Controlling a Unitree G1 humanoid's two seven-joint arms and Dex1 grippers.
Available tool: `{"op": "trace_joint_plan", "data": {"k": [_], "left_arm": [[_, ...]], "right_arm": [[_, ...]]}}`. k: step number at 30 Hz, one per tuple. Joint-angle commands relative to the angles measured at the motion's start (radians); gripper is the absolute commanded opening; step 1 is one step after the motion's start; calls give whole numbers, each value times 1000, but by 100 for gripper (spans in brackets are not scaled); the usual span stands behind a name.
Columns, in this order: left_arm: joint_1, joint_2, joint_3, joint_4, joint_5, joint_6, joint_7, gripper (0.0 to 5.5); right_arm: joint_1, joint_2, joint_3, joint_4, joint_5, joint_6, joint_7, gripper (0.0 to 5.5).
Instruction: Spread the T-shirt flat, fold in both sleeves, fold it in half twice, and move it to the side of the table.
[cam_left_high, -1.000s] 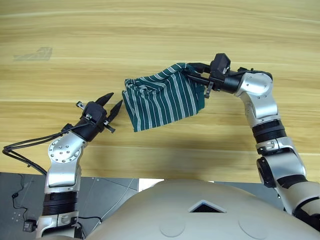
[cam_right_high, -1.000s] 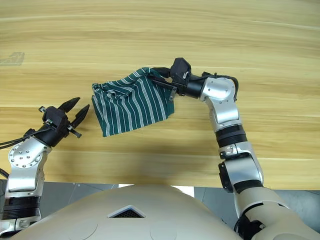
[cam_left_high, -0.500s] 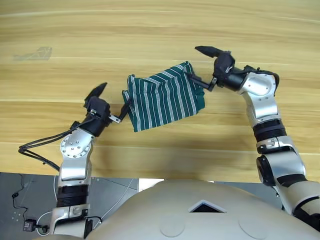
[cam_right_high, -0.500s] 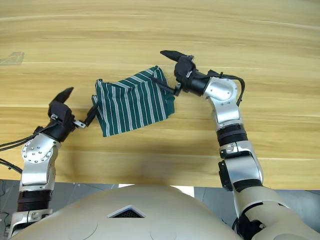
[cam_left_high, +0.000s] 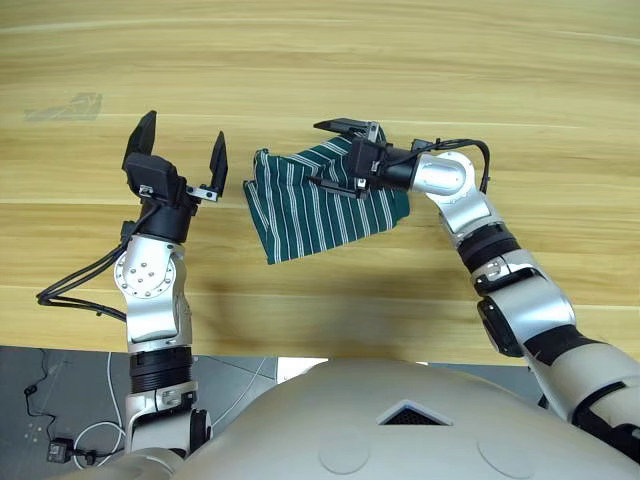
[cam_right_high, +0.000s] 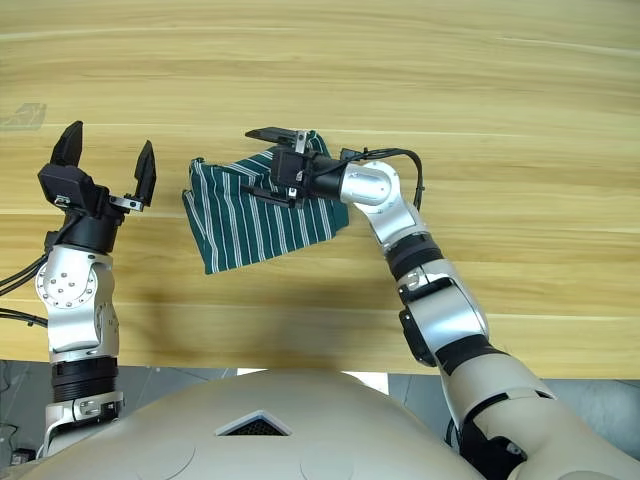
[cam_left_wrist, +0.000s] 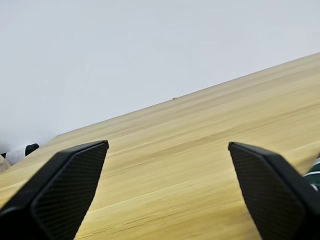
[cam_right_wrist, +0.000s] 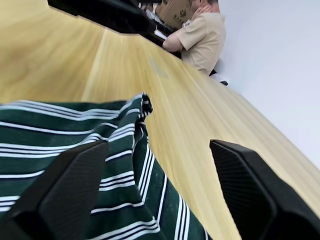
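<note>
"Location first: where was the T-shirt (cam_left_high: 325, 210) found in the left eye view?"

"It was laid as a folded bundle on the worktop (cam_left_high: 400, 60), in front of the robot. The right tool (cam_left_high: 338, 155) was held released over its far edge, jaws spread and no cloth pinched. The left tool (cam_left_high: 180, 165) was raised just beside the bundle's left edge, likewise released and apart from it. The folding was judged done, so both tools were probably placed for the move to the side."

"And the right eye view?"

"The same was shown. The bundle's long axis was laid across the worktop, its right end turned slightly away from the robot, with the stripes (cam_right_high: 255, 215) crossing the short way."

"The left wrist view?"

"Bare worktop was framed between spread fingers (cam_left_wrist: 60, 185), with a sliver of cloth at one edge."

"The right wrist view?"

"Striped cloth was seen close under the parted fingers (cam_right_wrist: 245, 195). Whether it was touched could not be told."
</note>
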Motion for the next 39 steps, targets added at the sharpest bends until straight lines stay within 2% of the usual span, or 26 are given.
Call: {"op": "trace_joint_plan", "data": {"k": [1, 10, 20, 28, 32, 39], "left_arm": [[-16, -8, -10, 8, 10, -2, 4, 443], [-12, -16, -20, 24, 17, -10, 4, 443], [-14, -26, -30, 24, 14, -13, 3, 443], [-4, -33, -47, 6, -46, 10, -51, 443], [27, -28, -71, -44, -163, 76, -152, 443], [53, -28, -134, -43, -144, 81, -222, 443]], "right_arm": [[-65, 40, 22, 126, -68, -34, -71, 375], [-99, 62, 33, 260, -137, -81, -161, 375], [-200, 82, 52, 356, -270, -52, -469, 375], [-198, 75, 71, 398, -326, -43, -569, 375], [-207, 1, -6, 316, -249, -123, -556, 375], [-154, -140, -158, 13, -55, -171, -444, 375]]}}
